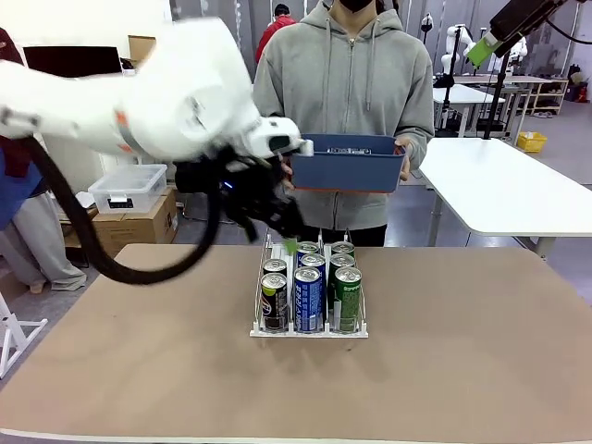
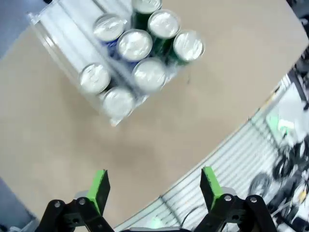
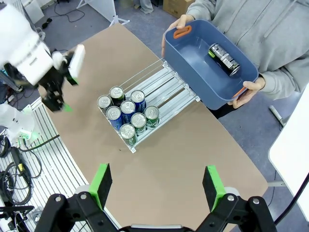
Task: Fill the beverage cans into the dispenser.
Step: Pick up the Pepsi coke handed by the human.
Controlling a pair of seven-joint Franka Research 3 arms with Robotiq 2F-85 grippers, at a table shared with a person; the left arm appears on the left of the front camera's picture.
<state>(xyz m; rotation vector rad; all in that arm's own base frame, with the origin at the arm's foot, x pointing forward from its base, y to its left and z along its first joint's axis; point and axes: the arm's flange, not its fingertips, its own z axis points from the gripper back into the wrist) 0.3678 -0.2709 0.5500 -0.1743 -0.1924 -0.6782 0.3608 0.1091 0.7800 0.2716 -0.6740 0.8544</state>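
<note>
Left claw [image 2: 154,182] and right claw [image 3: 157,186] both stand apart, empty. Risk – the left arm [image 1: 185,97] swinging low could knock over cans [image 1: 308,296] standing in the dispenser [image 1: 310,332]

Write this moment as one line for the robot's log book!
left gripper: open, empty | right gripper: open, empty | dispenser: cans in three lanes | blue bin: held by person, one black can inside
</note>
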